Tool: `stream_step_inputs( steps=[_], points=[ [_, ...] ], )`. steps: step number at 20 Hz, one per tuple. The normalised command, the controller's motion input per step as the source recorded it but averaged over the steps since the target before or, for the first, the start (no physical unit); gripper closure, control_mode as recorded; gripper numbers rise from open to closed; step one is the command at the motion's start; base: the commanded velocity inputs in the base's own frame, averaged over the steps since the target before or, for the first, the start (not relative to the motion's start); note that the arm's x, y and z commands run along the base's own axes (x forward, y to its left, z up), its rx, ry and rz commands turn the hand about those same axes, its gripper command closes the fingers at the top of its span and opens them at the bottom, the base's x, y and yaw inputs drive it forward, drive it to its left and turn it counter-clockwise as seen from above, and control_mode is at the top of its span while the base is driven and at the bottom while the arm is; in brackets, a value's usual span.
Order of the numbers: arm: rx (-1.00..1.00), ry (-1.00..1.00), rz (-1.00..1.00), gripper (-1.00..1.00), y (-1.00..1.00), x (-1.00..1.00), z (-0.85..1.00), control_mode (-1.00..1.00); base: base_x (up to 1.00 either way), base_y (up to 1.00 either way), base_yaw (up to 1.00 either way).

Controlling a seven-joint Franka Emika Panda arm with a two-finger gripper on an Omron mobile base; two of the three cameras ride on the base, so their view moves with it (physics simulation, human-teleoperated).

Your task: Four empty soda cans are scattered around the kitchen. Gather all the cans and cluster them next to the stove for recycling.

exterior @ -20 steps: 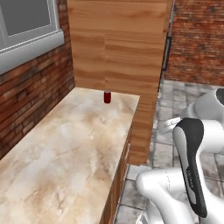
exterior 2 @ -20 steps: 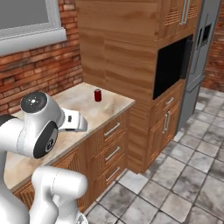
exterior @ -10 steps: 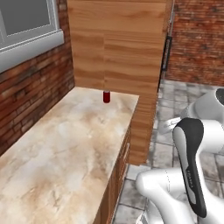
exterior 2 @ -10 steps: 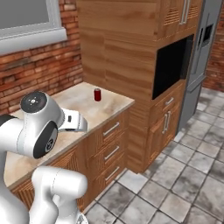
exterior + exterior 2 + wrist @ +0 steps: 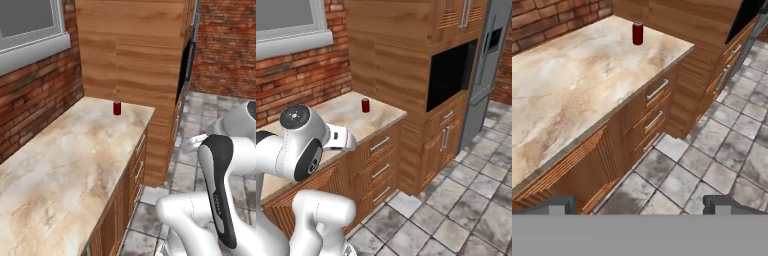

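Observation:
One red soda can (image 5: 117,107) with a silver top stands upright at the far end of the marble counter (image 5: 65,160), close to the tall wooden cabinet. It also shows as the soda can (image 5: 365,105) and the soda can (image 5: 637,33). My gripper (image 5: 639,205) hangs over the tiled floor in front of the counter's drawers, well short of the can. Its fingertips (image 5: 558,204) stand wide apart, open, with nothing between them. The stove is out of view.
A brick wall (image 5: 35,100) and a window (image 5: 286,20) back the counter. The tall wooden cabinet (image 5: 391,65) holds a dark built-in opening (image 5: 448,72). A steel fridge (image 5: 491,55) stands beyond it. Drawers (image 5: 654,107) front the counter, and tiled floor (image 5: 456,200) lies to the right.
Both base views have shifted very slightly, so the base has crept. The can has stayed put and the gripper has stayed open.

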Motion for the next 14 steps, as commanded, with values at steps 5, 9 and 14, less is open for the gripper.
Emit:
stream_step_inputs(
  steps=[5, 9, 14],
  points=[
    [0.0, 0.0, 0.0, -1.0, 0.0, 0.0, 0.0, 1.0, 0.41, -0.24, 0.13],
    [0.0, 0.0, 0.0, -1.0, 0.0, 0.0, 0.0, 1.0, 0.63, -0.19, 0.12],
    [0.0, 0.0, 0.0, -1.0, 0.0, 0.0, 0.0, 1.0, 0.49, -0.29, 0.14]
  ],
)
